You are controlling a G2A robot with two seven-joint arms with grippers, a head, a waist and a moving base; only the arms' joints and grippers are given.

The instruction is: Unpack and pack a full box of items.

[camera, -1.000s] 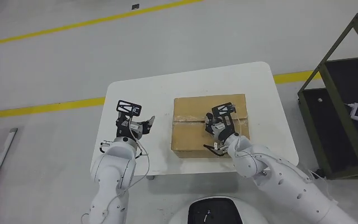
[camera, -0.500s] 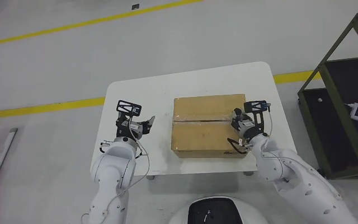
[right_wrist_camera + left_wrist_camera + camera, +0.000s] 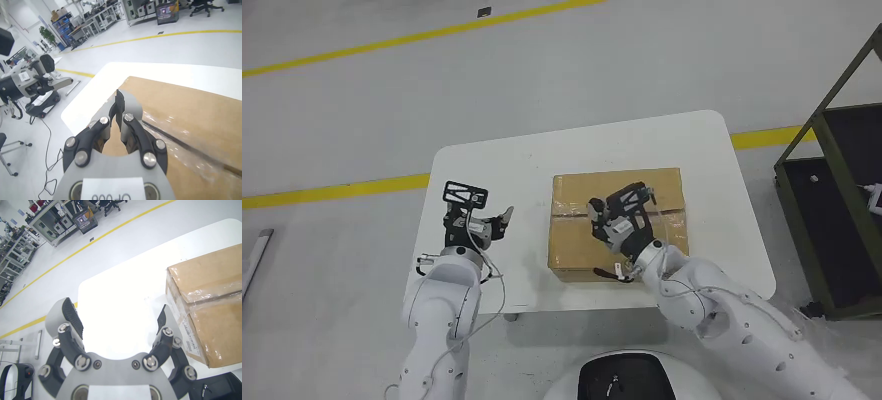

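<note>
I see the box [image 3: 577, 235] lying closed on the white surface [image 3: 492, 160], slightly right of its middle. Its top flaps meet at a seam covered with clear tape [image 3: 567, 211].

My right arm reaches in from the near edge, bent at the elbow, with its forearm crossing the box's front edge. The right pincer [image 3: 614, 205] sits over the box top, by the taped seam and toward the box's left half. In the right wrist view the right pincer [image 3: 118, 100] is drawn narrow, the two pads almost meeting with nothing between them. It points along the cardboard [image 3: 179, 106] toward the far left corner. I cannot tell whether the tips touch the lid.

My left arm comes up beside the box, and the left pincer [image 3: 485, 203] is held above bare surface to the box's left, apart from it. In the left wrist view the left pincer [image 3: 115, 308] is spread wide and empty, aimed toward the far edge of the surface [image 3: 117, 285]. The box's left end [image 3: 200, 279] and the taped seam [image 3: 208, 296] are off to its right.
</note>
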